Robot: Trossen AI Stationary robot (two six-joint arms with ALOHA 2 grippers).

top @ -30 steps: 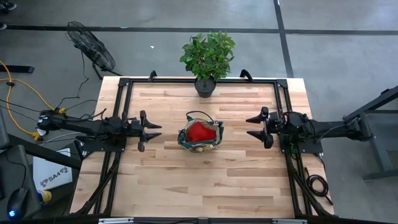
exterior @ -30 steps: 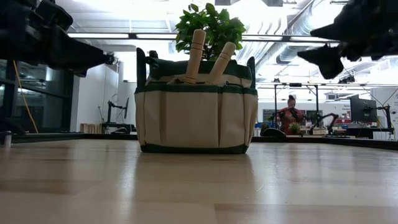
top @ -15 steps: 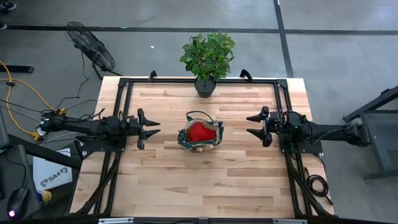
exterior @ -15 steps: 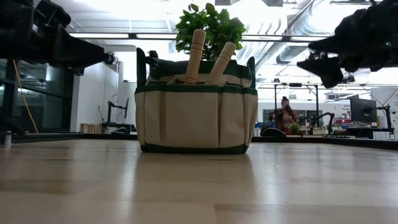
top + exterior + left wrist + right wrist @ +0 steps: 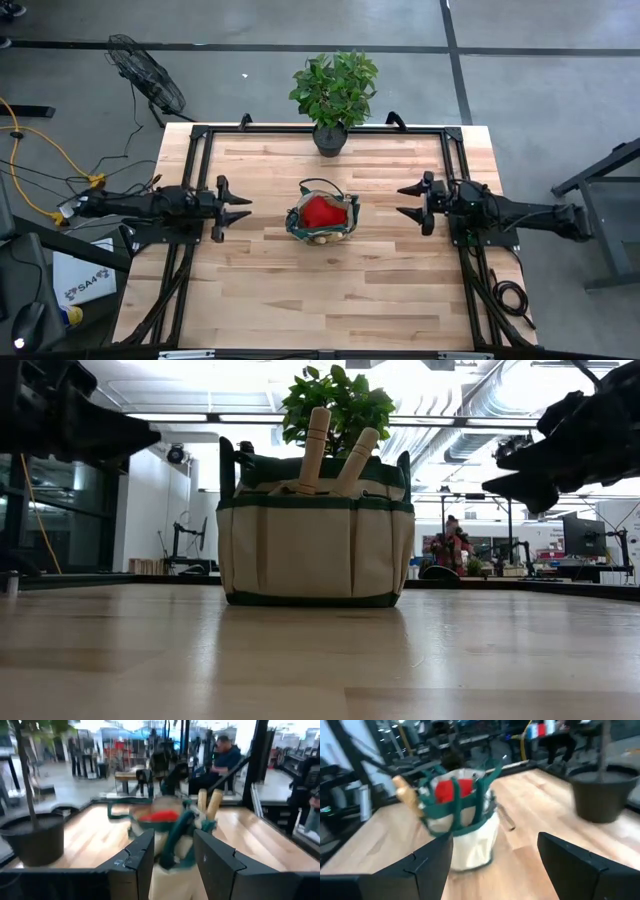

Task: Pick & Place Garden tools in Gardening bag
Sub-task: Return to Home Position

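— Over the table, looking down: what is entered?
— Item one, bag, tan cloth with green trim, mid-table. Inside it, red bundle on top and wooden handles at the near rim. Potted plant beyond the bag at the far edge; not stock for packing.
— And the claws?
— Left claw, well to the left of the bag, fingers apart, holding nothing. Right claw, well to the right of the bag, fingers apart, likewise empty. Both point toward the bag from clear of it. No tool lies outside the bag, so I judge the packing done and the arms parking.
— Level with the table top?
— Bag upright on its flat base. Two handles rise past its rim, leaning. Probably the metal ends sit at the bottom and the rim props the handles. Plant leaves show behind the bag. One claw hangs high on either side of the bag, above its rim. A person is far behind the bag.
— Left wrist?
— Fingers parted. The bag is seen through the gap, with bundle and handles showing.
— Right wrist?
— Fingers spread wide, with the bag ahead between them, untouched.
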